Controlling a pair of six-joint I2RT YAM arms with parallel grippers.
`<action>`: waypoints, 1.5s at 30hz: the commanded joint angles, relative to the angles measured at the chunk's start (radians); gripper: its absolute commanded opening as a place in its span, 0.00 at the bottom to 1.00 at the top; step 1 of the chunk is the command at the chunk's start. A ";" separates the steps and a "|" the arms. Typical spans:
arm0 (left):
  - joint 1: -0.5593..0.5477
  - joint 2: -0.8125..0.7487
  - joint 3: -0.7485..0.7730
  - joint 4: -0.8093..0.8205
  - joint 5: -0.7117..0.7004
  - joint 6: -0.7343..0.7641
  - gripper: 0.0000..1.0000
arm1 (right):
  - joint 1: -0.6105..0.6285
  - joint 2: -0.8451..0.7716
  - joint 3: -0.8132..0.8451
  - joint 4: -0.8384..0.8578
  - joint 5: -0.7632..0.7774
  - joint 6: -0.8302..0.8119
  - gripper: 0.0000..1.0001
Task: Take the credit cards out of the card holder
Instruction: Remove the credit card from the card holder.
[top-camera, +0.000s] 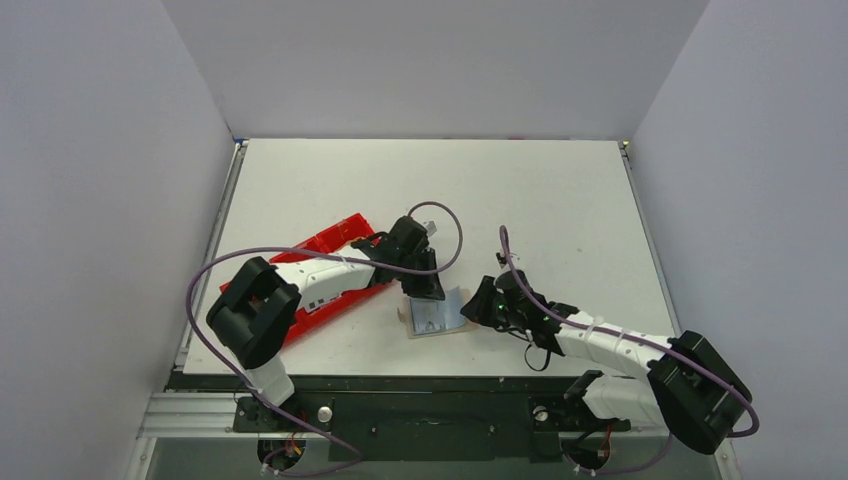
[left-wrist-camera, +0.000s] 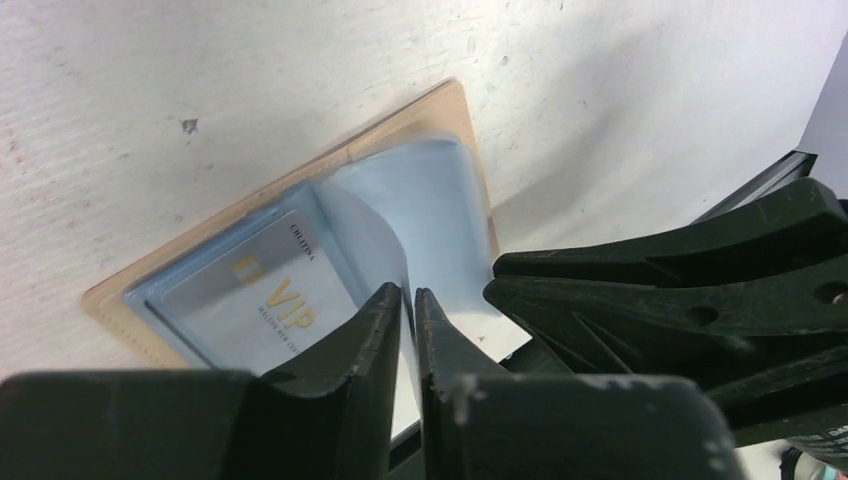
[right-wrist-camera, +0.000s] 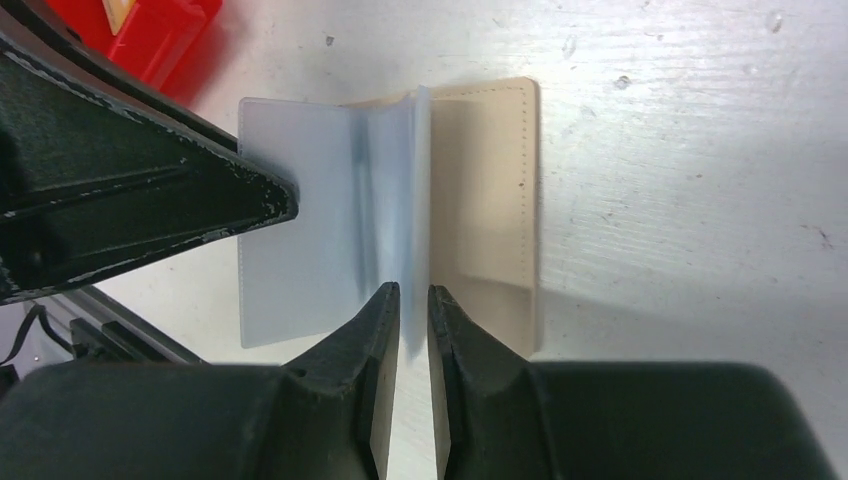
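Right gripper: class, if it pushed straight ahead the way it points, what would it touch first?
The right gripper would first meet the upright plastic page between its fingertips, likely then the card holder beyond.

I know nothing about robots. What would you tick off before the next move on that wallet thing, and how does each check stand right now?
1. Holder lying open on the table: ok.
2. Left pincer gripping a sleeve: ok, jaws shut on it.
3. Right pincer gripping the upright sleeve: cannot tell; its jaws flank it closely.
4. VIP card out of its pocket: not ok, it sits inside.
5. Pincers apart from each other: ok, though close.
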 joint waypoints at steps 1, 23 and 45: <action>-0.012 0.045 0.074 0.061 0.032 -0.025 0.12 | 0.008 -0.058 0.037 -0.041 0.058 -0.030 0.14; -0.068 0.265 0.163 0.178 0.104 -0.085 0.31 | 0.004 -0.268 0.093 -0.292 0.174 -0.055 0.14; 0.050 -0.143 -0.040 0.010 -0.054 -0.002 0.36 | 0.128 -0.041 0.272 -0.226 0.075 -0.049 0.23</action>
